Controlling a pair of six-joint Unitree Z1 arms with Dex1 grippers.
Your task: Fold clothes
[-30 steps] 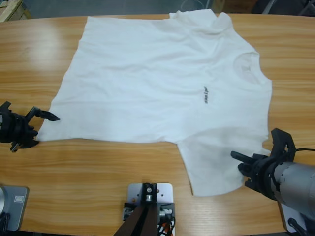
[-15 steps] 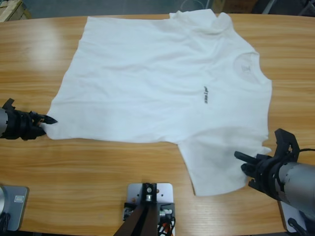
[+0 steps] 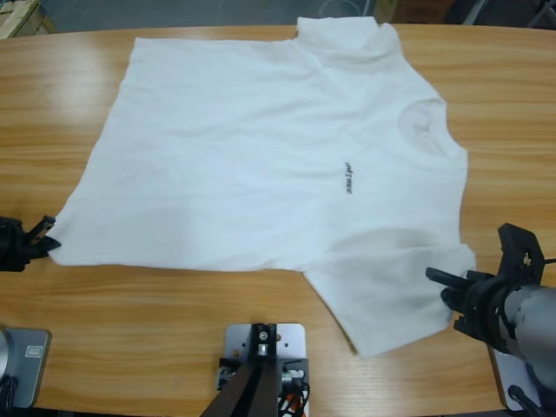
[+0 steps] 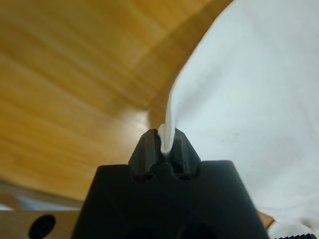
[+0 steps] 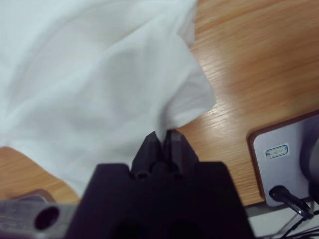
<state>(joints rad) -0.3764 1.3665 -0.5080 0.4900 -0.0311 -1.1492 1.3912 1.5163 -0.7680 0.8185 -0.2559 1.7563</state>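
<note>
The clothes are one white T-shirt [image 3: 261, 156] spread flat on the wooden table [image 3: 156, 313], collar [image 3: 423, 122] toward the right and a small dark logo [image 3: 347, 178] on the chest. My left gripper [image 3: 45, 242] sits at the table's left edge, shut on the corner of the hem; the left wrist view shows the white fabric [image 4: 239, 99] pinched between the jaws of the left gripper [image 4: 164, 142]. My right gripper [image 3: 441, 283] is at the lower right, shut on the edge of the near sleeve [image 3: 382, 304]. In the right wrist view the right gripper [image 5: 164, 137] holds a fold of the shirt [image 5: 89, 74].
Bare wood runs along the front of the table below the shirt and on its far right [image 3: 512, 130]. The far sleeve [image 3: 343, 35] reaches the table's back edge. A wooden crate corner [image 3: 17, 13] shows beyond the table at the upper left.
The left gripper has shut on the hem corner and drawn back to the left, dragging the shirt left and toward the front. The right gripper has shifted slightly right with the sleeve.
</note>
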